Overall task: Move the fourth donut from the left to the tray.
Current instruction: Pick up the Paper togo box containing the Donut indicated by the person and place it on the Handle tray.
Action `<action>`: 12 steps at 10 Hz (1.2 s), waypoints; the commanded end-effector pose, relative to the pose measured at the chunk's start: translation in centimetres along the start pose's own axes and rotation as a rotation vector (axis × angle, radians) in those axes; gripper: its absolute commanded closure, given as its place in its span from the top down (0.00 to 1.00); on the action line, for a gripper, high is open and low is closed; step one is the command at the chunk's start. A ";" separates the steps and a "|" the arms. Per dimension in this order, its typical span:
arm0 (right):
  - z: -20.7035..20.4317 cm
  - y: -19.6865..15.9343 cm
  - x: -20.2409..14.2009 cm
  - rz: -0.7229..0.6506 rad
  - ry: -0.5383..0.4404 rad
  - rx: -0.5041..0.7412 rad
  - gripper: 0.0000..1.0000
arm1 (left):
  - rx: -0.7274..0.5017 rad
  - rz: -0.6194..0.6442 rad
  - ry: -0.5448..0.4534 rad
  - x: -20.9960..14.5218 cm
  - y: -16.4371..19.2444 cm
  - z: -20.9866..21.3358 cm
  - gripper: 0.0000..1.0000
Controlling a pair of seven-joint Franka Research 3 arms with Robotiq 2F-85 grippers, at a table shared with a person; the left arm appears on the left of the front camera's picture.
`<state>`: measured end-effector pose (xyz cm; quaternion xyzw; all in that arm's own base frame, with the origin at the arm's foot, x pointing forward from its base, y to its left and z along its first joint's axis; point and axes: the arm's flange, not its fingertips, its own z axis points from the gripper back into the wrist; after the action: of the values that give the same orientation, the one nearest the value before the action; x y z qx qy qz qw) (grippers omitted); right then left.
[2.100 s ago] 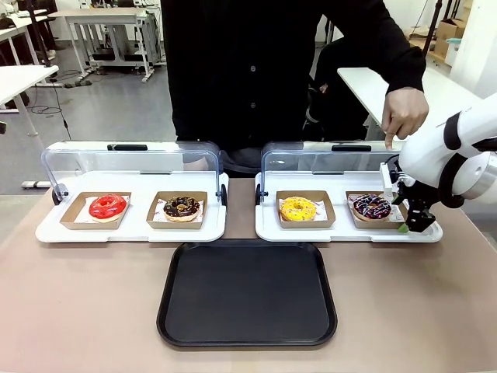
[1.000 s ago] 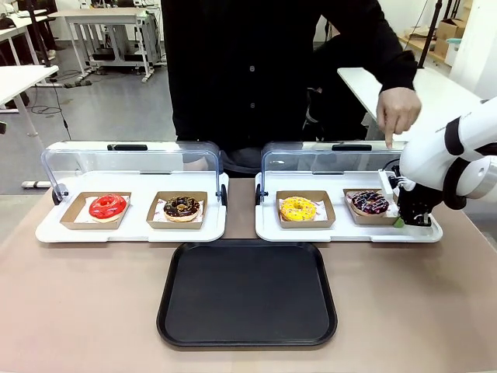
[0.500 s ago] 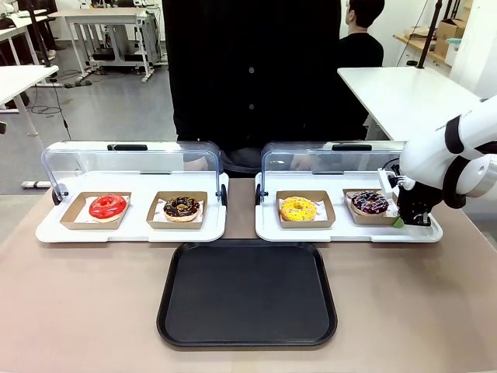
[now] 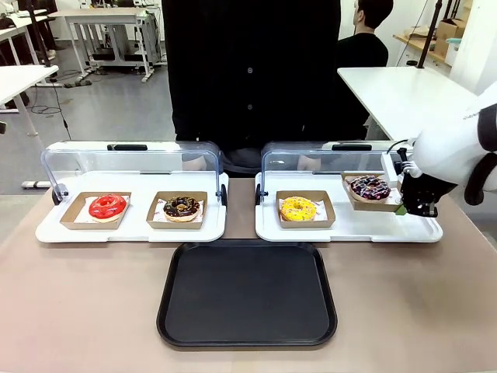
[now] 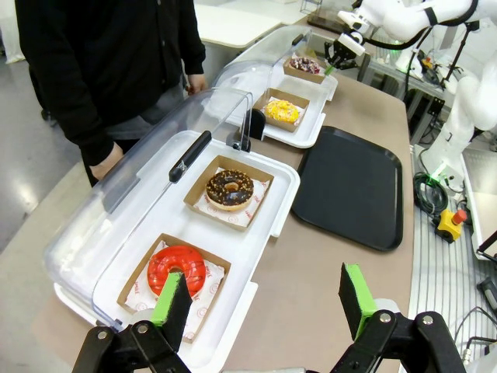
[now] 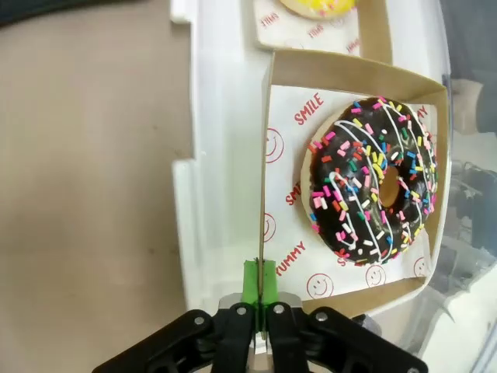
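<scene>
Dark chocolate icing on the fourth donut [image 6: 349, 179], laced with thin white streaks and peppered with pink, blue, yellow and orange sprinkles. Plain brown for its holder [image 6: 342, 68], with white liner paper [image 6: 291, 171] inside, printed with red lettering and little red smiley faces. Solid black right across the tray [image 4: 247, 292]. Black with bright green pads on the right gripper [image 6: 258, 284], same black and green on the left gripper [image 5: 264, 294]. Further along, a sunny yellow donut [image 4: 298, 208] and a glossy red donut [image 4: 107, 206].
</scene>
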<state>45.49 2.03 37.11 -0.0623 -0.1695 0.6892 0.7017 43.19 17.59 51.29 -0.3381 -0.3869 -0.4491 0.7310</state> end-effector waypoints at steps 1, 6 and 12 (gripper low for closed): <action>1.9 2.8 2.9 -0.034 0.018 0.006 0.02 | -0.010 0.000 0.002 0.1 -0.2 0.0 1.00; 3.6 9.6 9.8 -0.022 0.017 -0.036 0.02 | -0.010 0.000 0.002 0.1 -0.2 0.0 1.00; 3.6 5.1 11.3 0.000 0.004 -0.017 0.02 | -0.010 0.000 0.002 0.1 -0.2 0.0 1.00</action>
<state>39.32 12.73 40.59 -0.0571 -0.1737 0.6883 0.7020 43.19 17.58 51.29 -0.3382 -0.3868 -0.4491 0.7309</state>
